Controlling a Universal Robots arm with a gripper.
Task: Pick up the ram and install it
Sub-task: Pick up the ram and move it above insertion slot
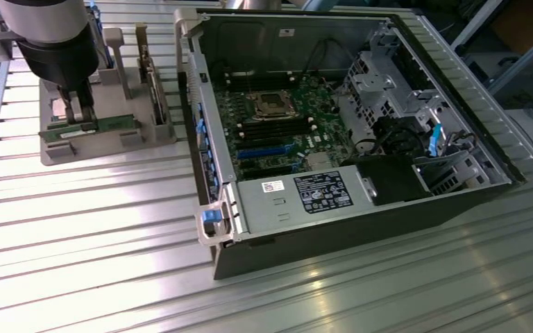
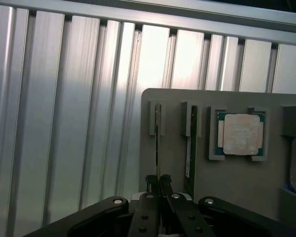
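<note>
A ribbed silver aluminium counter (image 1: 81,229) carries an open dark-walled computer case (image 1: 359,232) with a green motherboard (image 1: 285,128) lying inside it. To the exterior view's left of the case, and apart from it, stands a flat grey plastic holder (image 1: 109,149). The robot's black and grey arm (image 1: 53,41) reaches down over this holder. A long, narrow green ram stick (image 1: 109,127) stands on edge in a slot of the holder, and the dark two-fingered tool (image 2: 160,185) is clenched on its thin upper edge. A second green ram stick (image 2: 190,148) stands in the neighbouring slot, just beside the first. A square silver processor chip (image 2: 242,133) sits in a recess beyond it.
</note>
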